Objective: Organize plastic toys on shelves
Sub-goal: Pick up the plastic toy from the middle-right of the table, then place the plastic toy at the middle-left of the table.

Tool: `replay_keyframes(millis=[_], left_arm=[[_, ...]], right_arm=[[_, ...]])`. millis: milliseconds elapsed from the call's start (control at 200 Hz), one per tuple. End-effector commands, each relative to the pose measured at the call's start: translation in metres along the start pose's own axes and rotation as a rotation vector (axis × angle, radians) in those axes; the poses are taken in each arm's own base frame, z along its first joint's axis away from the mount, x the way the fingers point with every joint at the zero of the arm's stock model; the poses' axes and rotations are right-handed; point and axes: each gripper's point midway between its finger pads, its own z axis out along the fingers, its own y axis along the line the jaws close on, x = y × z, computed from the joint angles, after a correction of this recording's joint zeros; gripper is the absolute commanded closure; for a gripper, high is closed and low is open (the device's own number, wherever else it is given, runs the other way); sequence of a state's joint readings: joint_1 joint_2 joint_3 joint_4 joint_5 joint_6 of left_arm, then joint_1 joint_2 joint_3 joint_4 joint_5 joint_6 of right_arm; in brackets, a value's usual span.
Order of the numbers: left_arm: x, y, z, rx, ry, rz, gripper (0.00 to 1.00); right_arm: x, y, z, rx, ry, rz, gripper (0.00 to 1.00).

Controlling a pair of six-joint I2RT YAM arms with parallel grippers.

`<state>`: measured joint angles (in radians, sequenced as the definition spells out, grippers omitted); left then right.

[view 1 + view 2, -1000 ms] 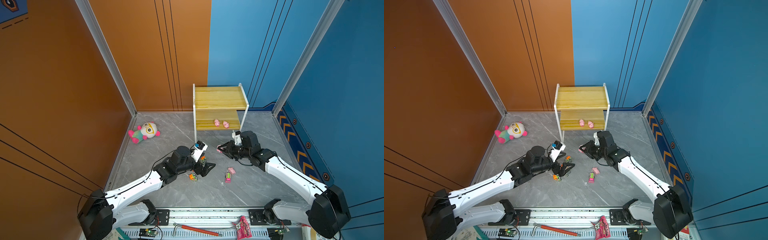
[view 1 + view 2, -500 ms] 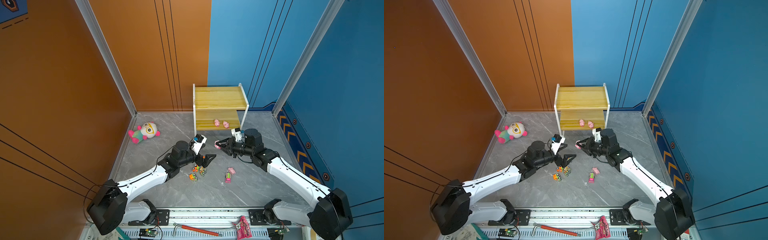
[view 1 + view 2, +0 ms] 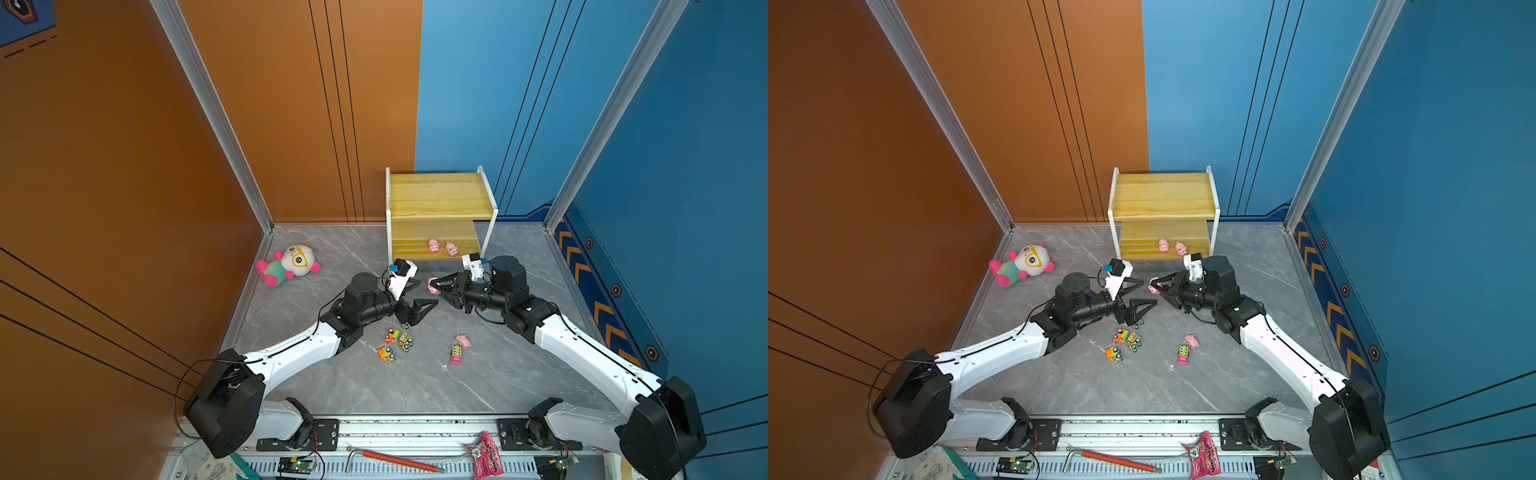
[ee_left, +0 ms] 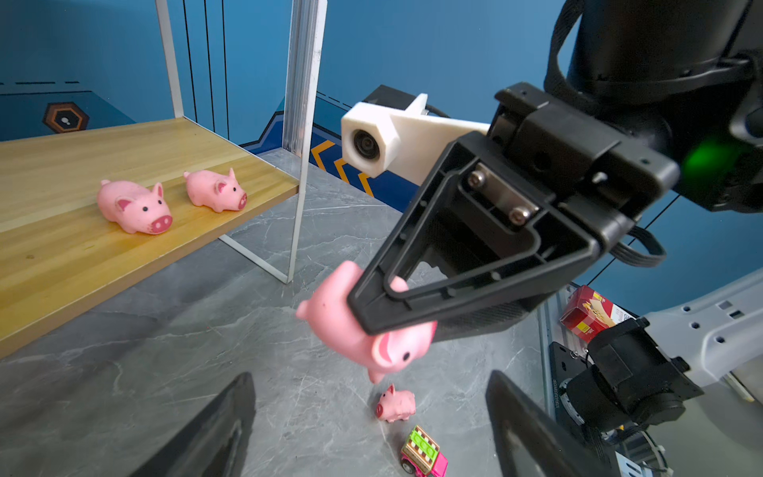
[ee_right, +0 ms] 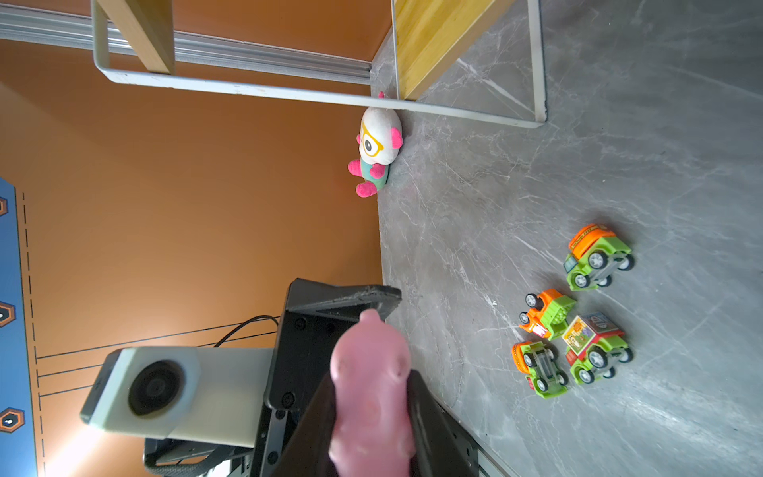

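At far left we see the plush doll (image 3: 289, 264) lying near the orange wall (image 3: 124, 166). Our left gripper (image 3: 428, 292) hangs released and empty near four toy trucks (image 3: 390, 336) clustered on the floor (image 3: 374, 386). Our right gripper (image 3: 437, 287) clamps a pink pig (image 4: 359, 334) in the air before the shelves (image 3: 440, 195), whose lower board (image 3: 411, 243) carries two pigs (image 3: 434, 246). Another pig (image 3: 462, 340) and a pink truck (image 3: 456, 356) lie on the floor.
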<state>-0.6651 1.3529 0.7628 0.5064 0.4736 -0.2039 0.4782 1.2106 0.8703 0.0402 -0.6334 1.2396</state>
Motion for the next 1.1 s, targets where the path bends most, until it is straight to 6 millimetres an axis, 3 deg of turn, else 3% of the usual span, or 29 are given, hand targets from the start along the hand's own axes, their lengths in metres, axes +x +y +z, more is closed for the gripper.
replay_keyframes(millis=[0,460,1091], left_arm=[[-0.022,-0.004,0.001,0.043,-0.052,0.023,0.18],[-0.032,-0.005,0.006,0.122,-0.048,0.034,0.34],[-0.048,-0.001,0.011,0.159,-0.096,0.038,0.39]], right_arm=[[0.0,0.018,-0.004,-0.06,0.01,-0.015,0.72],[0.002,0.025,-0.003,-0.084,0.029,-0.01,0.72],[0.006,0.029,0.002,-0.103,0.051,-0.002,0.72]])
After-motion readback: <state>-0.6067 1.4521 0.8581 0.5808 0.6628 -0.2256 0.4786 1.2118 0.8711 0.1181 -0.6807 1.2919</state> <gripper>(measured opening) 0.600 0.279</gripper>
